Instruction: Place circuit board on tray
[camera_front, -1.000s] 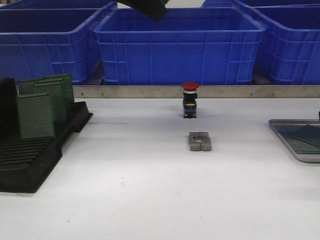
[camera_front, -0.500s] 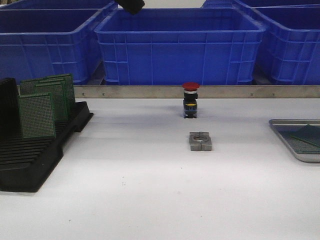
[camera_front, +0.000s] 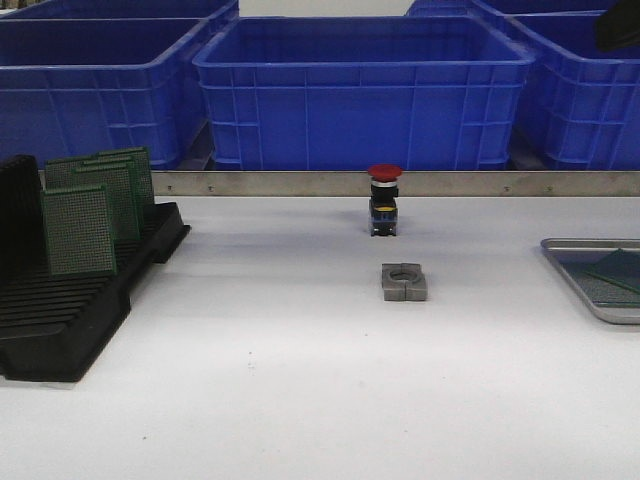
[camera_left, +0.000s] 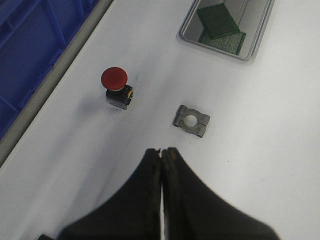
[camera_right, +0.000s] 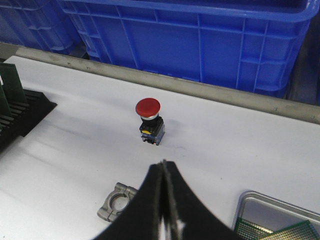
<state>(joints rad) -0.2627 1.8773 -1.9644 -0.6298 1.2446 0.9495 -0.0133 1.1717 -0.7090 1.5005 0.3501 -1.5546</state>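
Observation:
The silver-grey tray (camera_front: 570, 243) lies at the table's right edge with a green circuit board (camera_front: 620, 270) resting in it. The left wrist view shows that tray (camera_left: 212, 46) and board (camera_left: 217, 21) from above, far from my left gripper (camera_left: 161, 150), which is shut on nothing above bare table. My right gripper (camera_right: 164, 162) is also shut and empty, and it hovers beside the tray (camera_right: 245, 200) and its boards (camera_right: 295, 232). More green circuit boards (camera_front: 78, 230) stand upright in the black slotted rack (camera_front: 60, 320) at the left.
A red-capped push button (camera_front: 384, 200) stands mid-table with a grey metal clamp block (camera_front: 404, 282) in front of it. Big blue crates (camera_front: 360, 90) line the back behind a metal rail (camera_front: 300, 183). A dark arm part (camera_front: 618, 28) shows at the top right.
The dark arm part at the top centre of the front view has moved left and out of sight. A dark arm part now shows at the top right corner.

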